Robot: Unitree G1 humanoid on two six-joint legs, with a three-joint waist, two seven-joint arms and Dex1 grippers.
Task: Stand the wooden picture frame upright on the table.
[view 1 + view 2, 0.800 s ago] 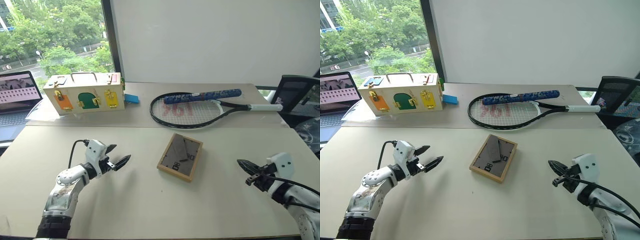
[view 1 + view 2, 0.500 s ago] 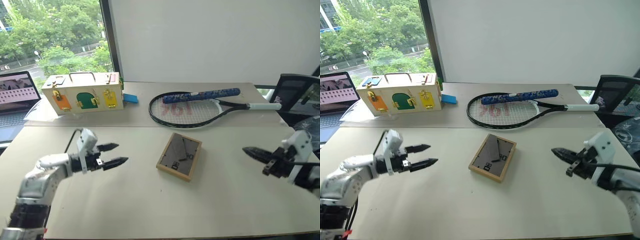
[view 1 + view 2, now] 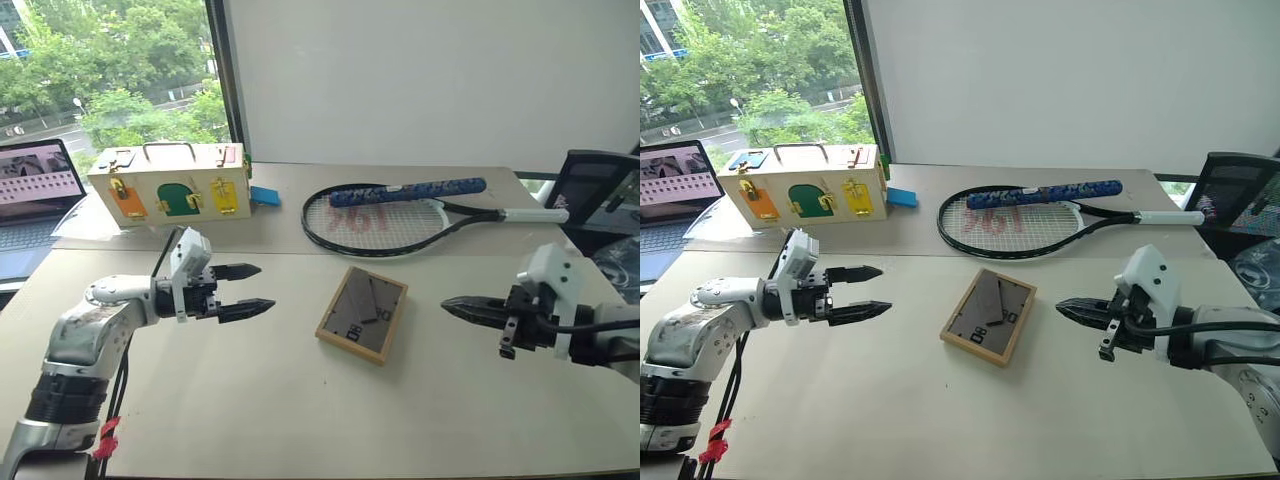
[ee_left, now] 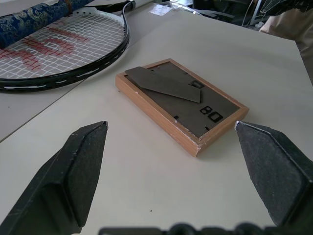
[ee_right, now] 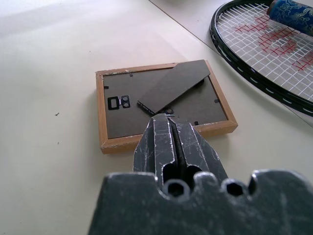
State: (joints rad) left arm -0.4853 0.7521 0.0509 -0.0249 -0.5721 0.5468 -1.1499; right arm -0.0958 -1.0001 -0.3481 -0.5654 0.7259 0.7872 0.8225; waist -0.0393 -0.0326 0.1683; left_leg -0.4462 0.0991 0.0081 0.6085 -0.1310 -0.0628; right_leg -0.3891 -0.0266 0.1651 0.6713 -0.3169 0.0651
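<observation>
The wooden picture frame [image 3: 362, 313] lies face down in the middle of the table [image 3: 300, 410], its dark grey back and stand leg up. My left gripper [image 3: 255, 290] hovers open to the frame's left, its fingers pointing at it with a clear gap between. My right gripper [image 3: 450, 303] is shut and points at the frame from the right, a short way off. The left wrist view has the frame [image 4: 181, 103] lying between my two spread fingers. In the right wrist view the frame [image 5: 161, 105] sits just past my closed fingertips.
A tennis racket [image 3: 400, 212] with a white grip lies behind the frame. A cream latch box [image 3: 168, 187] stands at the back left, a small blue object [image 3: 264, 196] beside it. A laptop [image 3: 35, 190] is at the far left and a black chair [image 3: 590, 190] at the right.
Both arms have risen and swung inward toward the frame, the left from the left, the right from the right. The frame has not moved.
</observation>
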